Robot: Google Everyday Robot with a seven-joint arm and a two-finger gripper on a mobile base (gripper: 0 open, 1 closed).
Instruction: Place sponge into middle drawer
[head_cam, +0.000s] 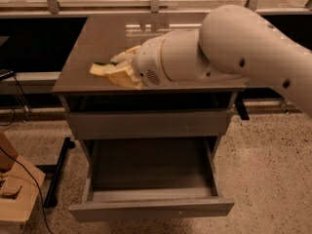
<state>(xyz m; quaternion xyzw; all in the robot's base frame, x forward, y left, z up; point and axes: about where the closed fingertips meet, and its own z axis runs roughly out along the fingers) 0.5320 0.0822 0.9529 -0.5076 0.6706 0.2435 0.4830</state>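
My gripper is over the left part of the cabinet top, reaching leftward from the big white arm. It is shut on the sponge, a pale yellow block with a thin dark green edge showing at the gripper's tip, well above the top's surface. The middle drawer is pulled wide open low at the front, below and to the right of the gripper; its dark floor is bare.
A taller plain grey drawer front sits shut between the cabinet top and the open drawer. The white arm covers the right half of the top. A wooden box and cables lie on the floor at left.
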